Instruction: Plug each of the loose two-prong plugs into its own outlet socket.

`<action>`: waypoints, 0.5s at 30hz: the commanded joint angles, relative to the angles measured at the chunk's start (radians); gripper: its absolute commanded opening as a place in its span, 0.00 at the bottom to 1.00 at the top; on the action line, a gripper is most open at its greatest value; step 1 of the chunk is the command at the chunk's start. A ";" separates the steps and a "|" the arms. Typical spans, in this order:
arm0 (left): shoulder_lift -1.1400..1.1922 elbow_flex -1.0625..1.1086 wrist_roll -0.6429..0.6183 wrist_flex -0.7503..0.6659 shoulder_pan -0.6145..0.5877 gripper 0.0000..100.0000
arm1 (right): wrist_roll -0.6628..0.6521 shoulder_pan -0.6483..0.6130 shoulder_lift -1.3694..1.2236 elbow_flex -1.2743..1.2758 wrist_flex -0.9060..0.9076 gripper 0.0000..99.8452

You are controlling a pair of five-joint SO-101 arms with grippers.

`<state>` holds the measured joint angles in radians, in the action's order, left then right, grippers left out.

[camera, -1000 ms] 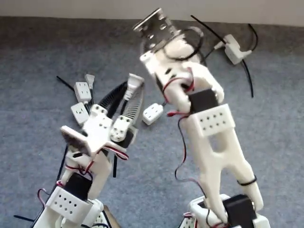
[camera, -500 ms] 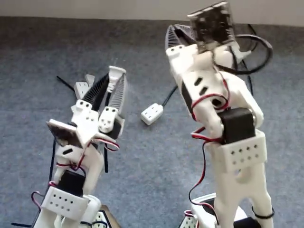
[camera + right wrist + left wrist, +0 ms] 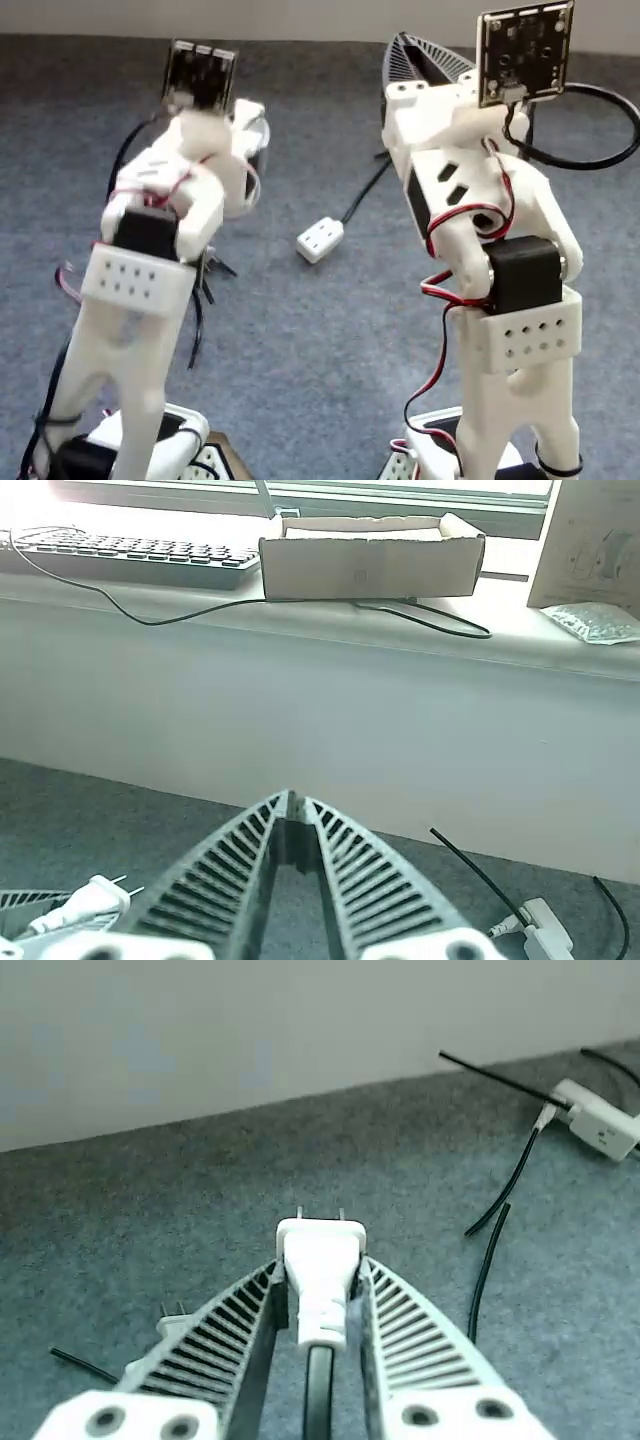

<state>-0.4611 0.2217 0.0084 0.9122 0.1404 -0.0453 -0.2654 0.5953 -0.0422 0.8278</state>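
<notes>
Gripping the white plug [image 3: 320, 1248] by its body, my left pincer [image 3: 320, 1270] has lifted it high above the desk [image 3: 300, 350]; my right pincer [image 3: 297, 810], shut on nothing, has risen too. The outlet socket [image 3: 321, 239] lies unmoved between my arms.

My tool [image 3: 320, 1270] clamps a white two-prong plug [image 3: 320, 1248], prongs aimed toward the pale wall [image 3: 250, 1030]. Well apart on the grey carpeted table [image 3: 150, 1220] lies a white outlet socket [image 3: 600, 1126] among thin black cords [image 3: 500, 1200].

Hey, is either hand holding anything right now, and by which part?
The left hand grips a white two-prong plug by its body, prongs sticking out ahead. The right hand is shut on nothing.
</notes>
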 commanded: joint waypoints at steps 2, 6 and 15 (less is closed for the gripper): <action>0.234 -0.453 0.061 0.261 0.013 0.01 | 0.009 0.012 0.024 -0.045 0.005 0.01; 0.449 -0.791 0.132 0.531 0.064 0.01 | 0.009 0.012 0.022 -0.045 0.005 0.01; 0.857 -1.274 0.212 0.862 0.093 0.01 | 0.005 0.012 0.002 -0.050 0.005 0.01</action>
<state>0.3307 -0.9628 0.1941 1.7469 0.2232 -0.0453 -0.2654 0.5953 -0.0422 0.8278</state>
